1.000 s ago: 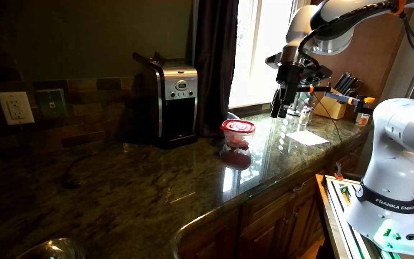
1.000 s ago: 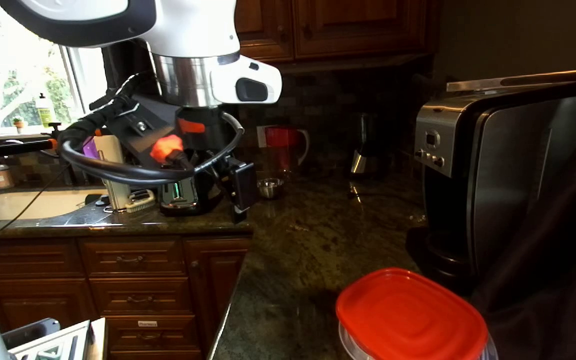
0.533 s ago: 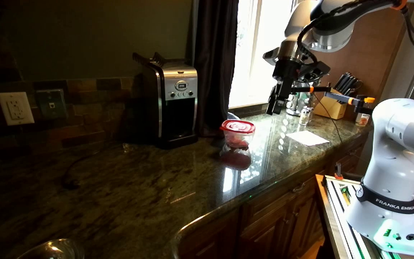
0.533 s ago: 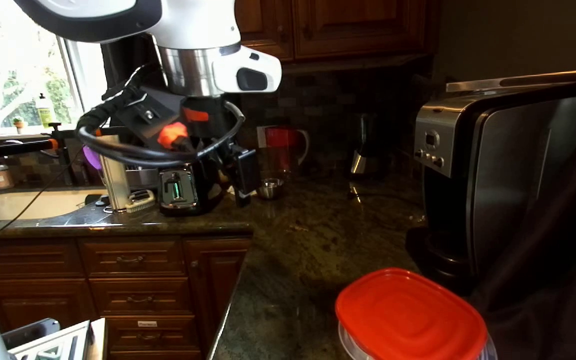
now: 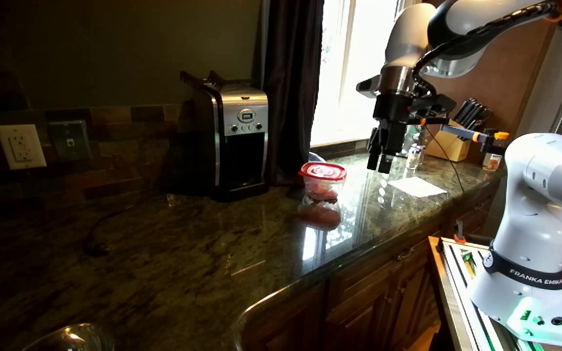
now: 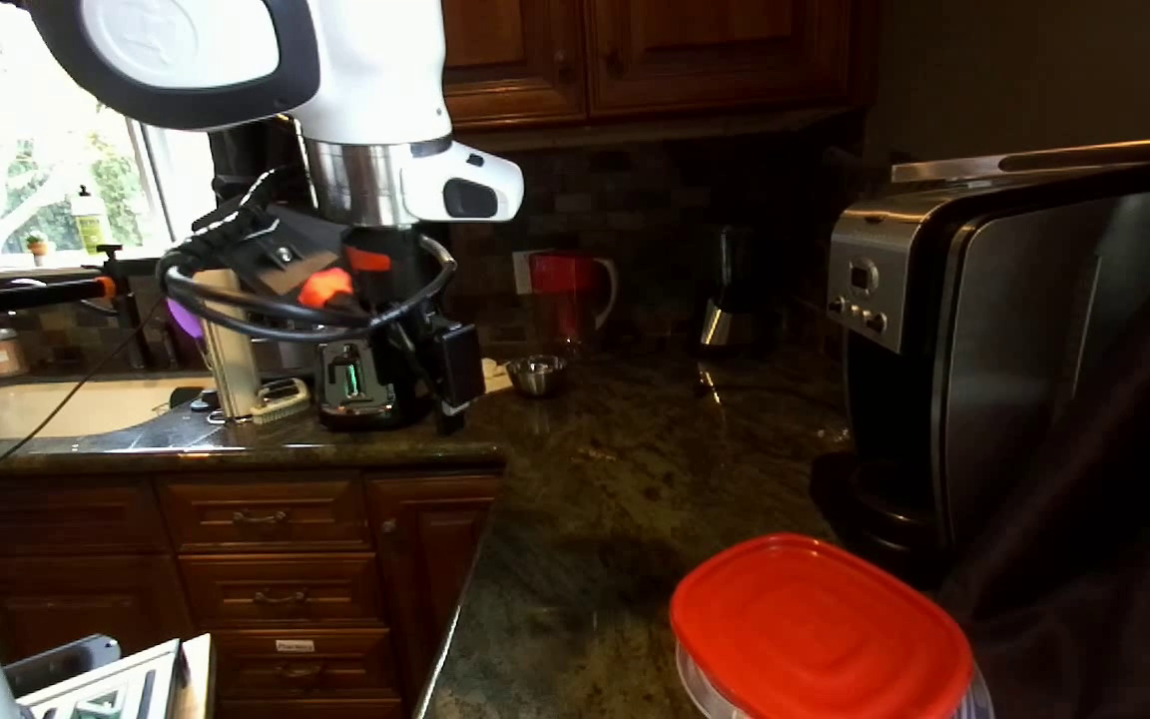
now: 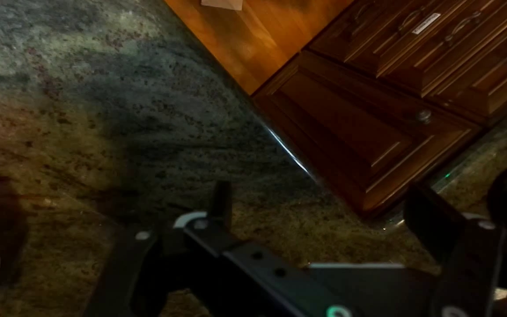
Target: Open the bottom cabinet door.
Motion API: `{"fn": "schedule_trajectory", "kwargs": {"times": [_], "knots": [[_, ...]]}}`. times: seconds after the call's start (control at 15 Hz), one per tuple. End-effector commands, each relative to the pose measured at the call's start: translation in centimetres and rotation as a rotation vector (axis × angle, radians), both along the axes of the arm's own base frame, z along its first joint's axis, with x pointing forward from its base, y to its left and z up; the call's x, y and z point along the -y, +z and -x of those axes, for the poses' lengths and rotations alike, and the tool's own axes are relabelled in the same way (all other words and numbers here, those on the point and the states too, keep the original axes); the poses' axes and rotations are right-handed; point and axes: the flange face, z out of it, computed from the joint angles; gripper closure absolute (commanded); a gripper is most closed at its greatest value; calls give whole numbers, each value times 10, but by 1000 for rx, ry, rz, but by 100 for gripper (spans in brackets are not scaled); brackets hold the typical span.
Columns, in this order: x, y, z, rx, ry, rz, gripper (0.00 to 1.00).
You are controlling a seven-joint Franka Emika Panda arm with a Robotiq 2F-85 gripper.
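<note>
A brown wooden cabinet door (image 7: 350, 127) with a round metal knob (image 7: 424, 116) is shut below the counter in the wrist view. The same door (image 6: 440, 549) and its knob (image 6: 388, 527) show in an exterior view, right of the drawers. More low cabinet doors (image 5: 359, 317) appear shut in an exterior view. My gripper (image 7: 319, 198) is open and empty, its fingers wide apart with the countertop and door corner seen between them. It hangs above counter height in both exterior views (image 5: 379, 166) (image 6: 450, 414), apart from the door and knob.
The counter edge (image 7: 286, 149) runs between gripper and door. A red-lidded container (image 6: 820, 629), a coffee maker (image 5: 242, 141), a toaster (image 6: 357, 384) and a metal bowl (image 6: 536, 375) stand on the counter. Drawers with handles (image 6: 281, 597) adjoin the door.
My gripper rose slightly, then came down lower, and has shifted left in an exterior view. The cabinet doors and counter objects have not moved.
</note>
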Motion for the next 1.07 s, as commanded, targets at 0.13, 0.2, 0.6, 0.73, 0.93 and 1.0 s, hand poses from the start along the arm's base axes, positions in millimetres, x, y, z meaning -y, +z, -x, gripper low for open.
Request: {"fn": "schedule_trajectory", "kwargs": {"times": [0.13,0.2,0.6,0.73,0.93,1.0], "knots": [[-86,14,4,12,46,107,0],[-58,12,-1,0,41,79,0],[-59,12,-1,-2,36,75,0],[-79,-6,-10,-28,117,53,0],[-118,-32,-13,-61,267,-32,0],[-133,-40,-11,-76,320,-46,0]]}}
